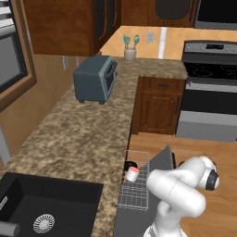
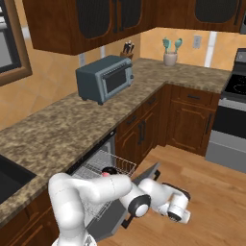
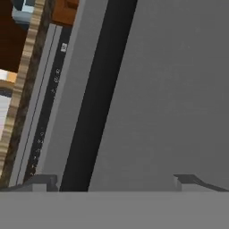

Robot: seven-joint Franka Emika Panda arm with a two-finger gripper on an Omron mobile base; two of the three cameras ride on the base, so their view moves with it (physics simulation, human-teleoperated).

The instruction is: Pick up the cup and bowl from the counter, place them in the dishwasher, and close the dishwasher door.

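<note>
The gripper [image 3: 114,181] has its jaws spread wide with nothing between them; in the hand view its two dark fingertips [image 3: 41,182] stand far apart, directed at a flat grey panel crossed by a dark band. That panel is the dishwasher door [image 1: 159,159], which is partly raised, tilted between flat and upright. The arm bends low in front of the door, with the hand at the door's outer face. Behind the door, the dishwasher [image 2: 91,161] is open and its pale wire rack [image 1: 135,190] is pulled out. The cup [image 1: 133,174] stands roughly upright in the rack, its pinkish-red inside facing up. The bowl [image 1: 130,165] sits in the rack just beside the cup, toward the rear. The counter [image 1: 88,129] runs above the dishwasher and carries a grey-blue toaster oven [image 1: 96,78] and, in the far corner, a beige utensil holder [image 1: 130,53]. A black sink [image 1: 41,208] is set into the near end of the counter.
</note>
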